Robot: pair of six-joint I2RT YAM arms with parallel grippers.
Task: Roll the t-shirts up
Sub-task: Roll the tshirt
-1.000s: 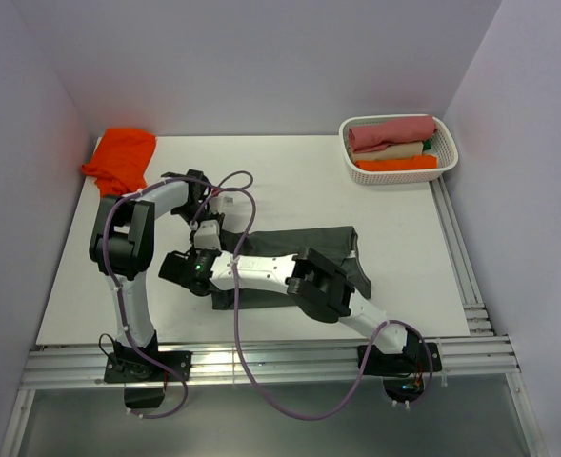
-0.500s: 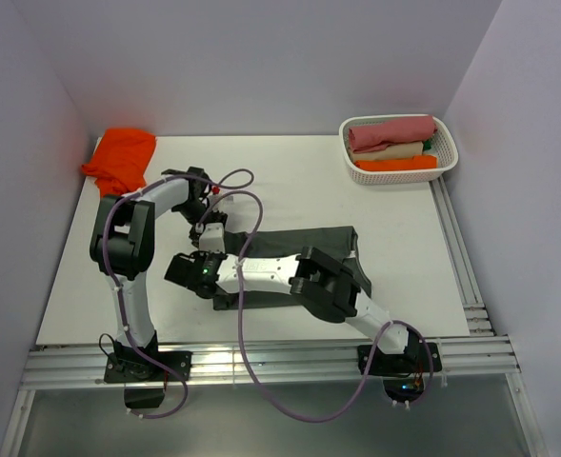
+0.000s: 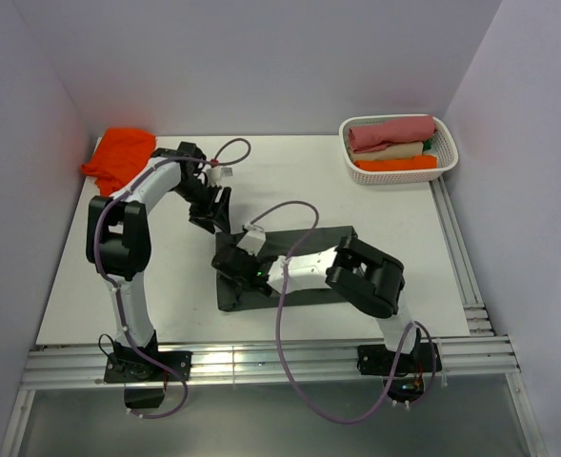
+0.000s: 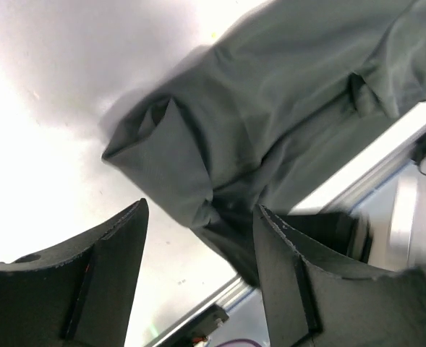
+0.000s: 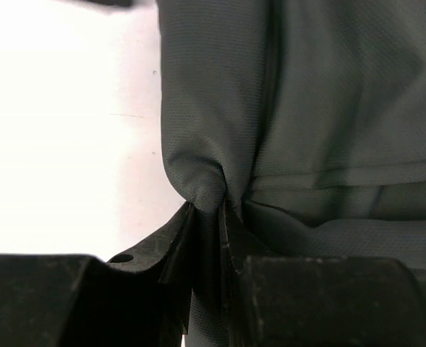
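Overhead, dark grey t-shirt (image 3: 309, 238): lies flattened on the white worktop (image 3: 147, 276). It spreads out to the right of the right gripper (image 3: 245, 259), which bites the cloth's near-left edge.
Overhead, left gripper (image 3: 213, 208): hangs just beyond the right gripper, on its far side, clear of the cloth.
Overhead, orange t-shirt (image 3: 121, 157): heaped in the far corner, well out to the left of the left gripper, not yet rolled.
Overhead, basket (image 3: 356, 171): holds rolled garments, far off to the right of both grippers.
Left wrist, left gripper (image 4: 199, 217): jaws spread wide with nothing between them. A doubled-over corner of the dark grey t-shirt (image 4: 270, 108) lies ahead of the fingertips.
Right wrist, right gripper (image 5: 209, 217): jaws pinched nearly together on a puckered fold of the dark grey t-shirt (image 5: 328, 108). The rest of the cloth runs ahead and to the right.
Handling: light, limp cotton by the look of its creases. It will likely sag and drag rather than keep a shape. It is not fragile, and a single pinch bunches it.
Where to hold: along the edge, through all the layers. Two grips set apart would probably keep the roll even.
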